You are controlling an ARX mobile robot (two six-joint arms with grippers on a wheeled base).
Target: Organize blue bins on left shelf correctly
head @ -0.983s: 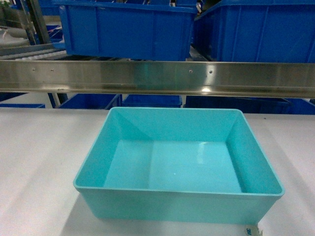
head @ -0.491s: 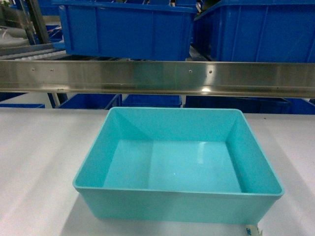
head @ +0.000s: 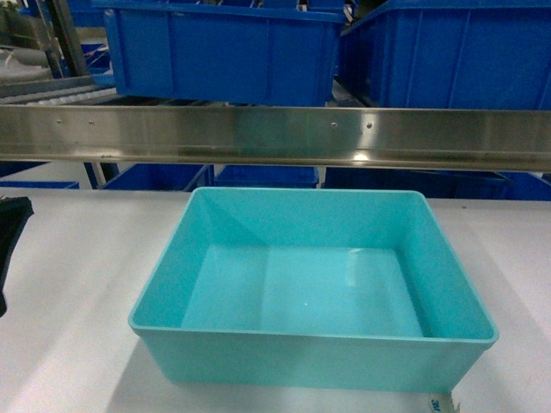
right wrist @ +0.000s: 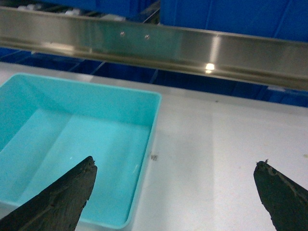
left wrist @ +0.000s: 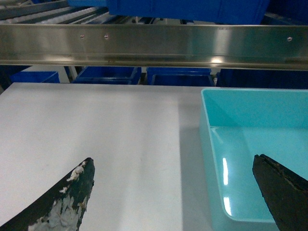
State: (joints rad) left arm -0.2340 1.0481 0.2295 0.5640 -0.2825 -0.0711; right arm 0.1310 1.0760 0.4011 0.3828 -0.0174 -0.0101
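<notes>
Under the steel shelf rail (head: pixel 275 136), your turquoise tub (head: pixel 312 288) is sitting flat on the white desk (head: pixel 77 284), with royal-blue bins (head: pixel 224 52) resting on the tier above. Your left claw (left wrist: pixel 173 187) is hanging released to the left of the tub, and your right claw (right wrist: pixel 175 192) is hanging released to its right, neither one touching it.

Left gripper (left wrist: pixel 178 192): two black, tapering, blade-like fingers (left wrist: pixel 72 197), the left-hand one scuffed and flaked with pale grey-white patches where the coating has worn. Right gripper (right wrist: pixel 175 192): a matching pair of dark, matte, pointed fingers (right wrist: pixel 60 199) with rough, slightly frayed tips. In the head view, a black piece of arm (head: pixel 10 237) shows at the left edge.
</notes>
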